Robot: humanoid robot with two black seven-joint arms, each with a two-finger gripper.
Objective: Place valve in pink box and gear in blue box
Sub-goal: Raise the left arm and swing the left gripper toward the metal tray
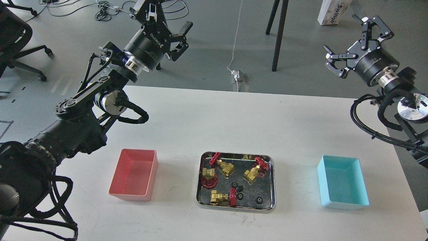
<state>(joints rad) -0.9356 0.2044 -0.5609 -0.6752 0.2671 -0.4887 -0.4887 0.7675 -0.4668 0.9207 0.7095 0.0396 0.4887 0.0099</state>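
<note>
Several brass valves with red handwheels lie in the steel tray (272, 180) at the table's middle front, one of them at the valve (253, 174). Four small black gears lie among them in the tray's right half, for example the gear (258, 200). The pink box (133, 174) stands left of the tray with nothing in it. To the tray's right the blue box (344, 184) also holds nothing. My left gripper (169, 17) is raised high beyond the table's far left, open and holding nothing. My right gripper (346, 35) hangs high at the far right, open too.
The white table (234, 120) ends at its far edge just behind my arms. On the floor beyond are a black stand's legs (279, 33), a power adapter with a white cable (238, 77), an office chair (16, 43) and a carton (331, 11).
</note>
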